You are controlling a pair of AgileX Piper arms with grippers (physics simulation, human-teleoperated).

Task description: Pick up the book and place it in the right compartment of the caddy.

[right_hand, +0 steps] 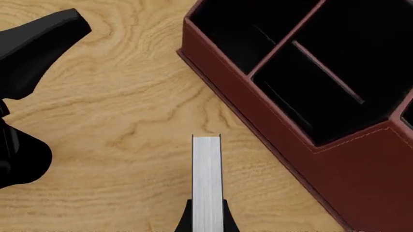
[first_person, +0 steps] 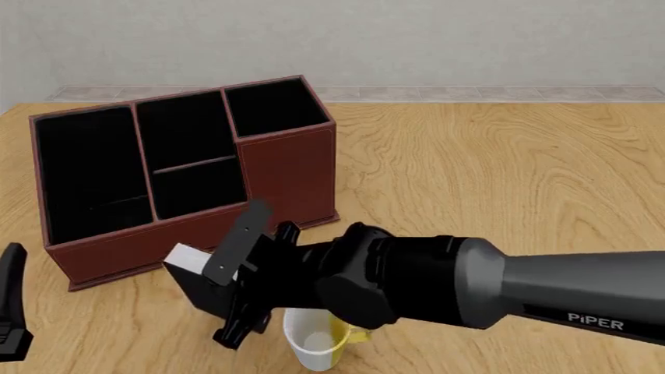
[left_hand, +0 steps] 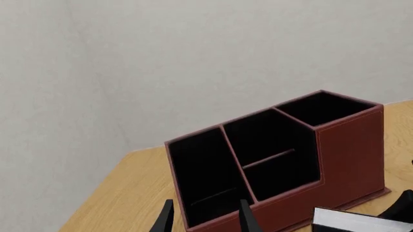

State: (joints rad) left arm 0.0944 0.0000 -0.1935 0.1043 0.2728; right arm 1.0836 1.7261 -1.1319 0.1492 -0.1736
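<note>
The book (first_person: 198, 280), black with a white page edge (right_hand: 206, 179), is upright in front of the caddy (first_person: 291, 175) and just left of the mug. My right gripper (first_person: 220, 290) is shut on it, a finger (right_hand: 184, 220) on each cover. I cannot tell whether it rests on the table. The reddish-brown caddy stands at the back left. Its right compartment (first_person: 276, 105) is a small, square, black-lined slot with nothing in it, also visible in the left wrist view (left_hand: 326, 107). My left gripper (left_hand: 205, 217) is open and holds nothing, low at the near left (first_person: 11, 304).
A white-and-yellow mug (first_person: 317, 343) stands right under my right arm's wrist, near the front edge. The caddy's wide slot (first_person: 89, 167) and shelf-divided middle slot (first_person: 187, 156) hold nothing. Wooden table (first_person: 499, 179) stretches to the right of the caddy.
</note>
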